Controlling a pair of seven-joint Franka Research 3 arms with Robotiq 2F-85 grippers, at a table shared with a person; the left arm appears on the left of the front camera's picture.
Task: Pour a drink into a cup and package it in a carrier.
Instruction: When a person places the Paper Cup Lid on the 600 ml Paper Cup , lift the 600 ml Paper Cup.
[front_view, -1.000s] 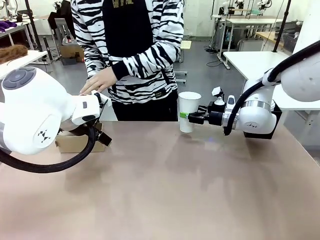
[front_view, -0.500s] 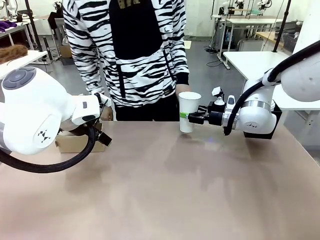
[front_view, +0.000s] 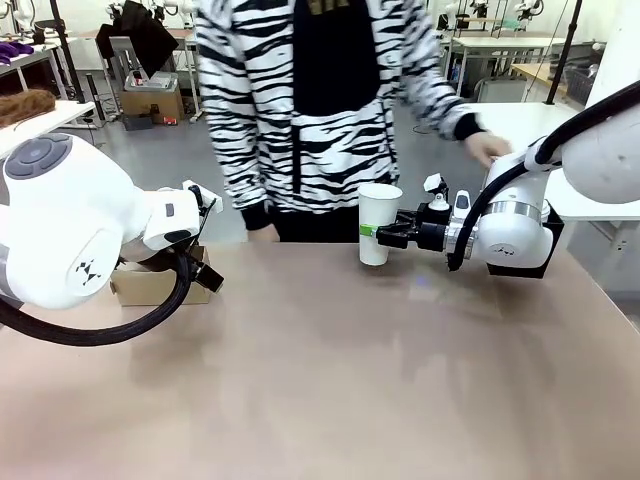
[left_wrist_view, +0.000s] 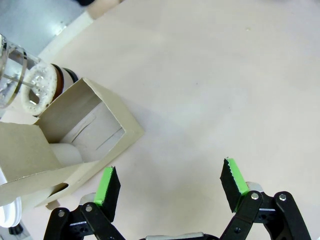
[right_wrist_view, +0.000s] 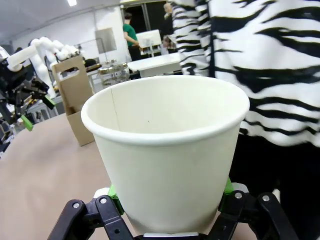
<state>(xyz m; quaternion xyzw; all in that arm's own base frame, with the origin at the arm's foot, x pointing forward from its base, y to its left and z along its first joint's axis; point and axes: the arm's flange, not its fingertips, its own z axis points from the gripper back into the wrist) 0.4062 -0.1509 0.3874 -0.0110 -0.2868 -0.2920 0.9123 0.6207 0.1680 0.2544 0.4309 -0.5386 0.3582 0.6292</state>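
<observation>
The cup (front_view: 379, 222) is upright and empty near the table's (front_view: 320, 380) far edge, clamped in the right gripper (front_view: 386, 236); too hard a squeeze could buckle its paper wall during pouring. The person's hand (front_view: 487, 148), out above that arm, might jog it, while the left gripper (left_wrist_view: 170, 186) hangs open beside the carrier (left_wrist_view: 82, 127).

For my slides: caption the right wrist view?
Right gripper holds an empty white paper cup upright, a person in zebra stripes standing behind.
</observation>
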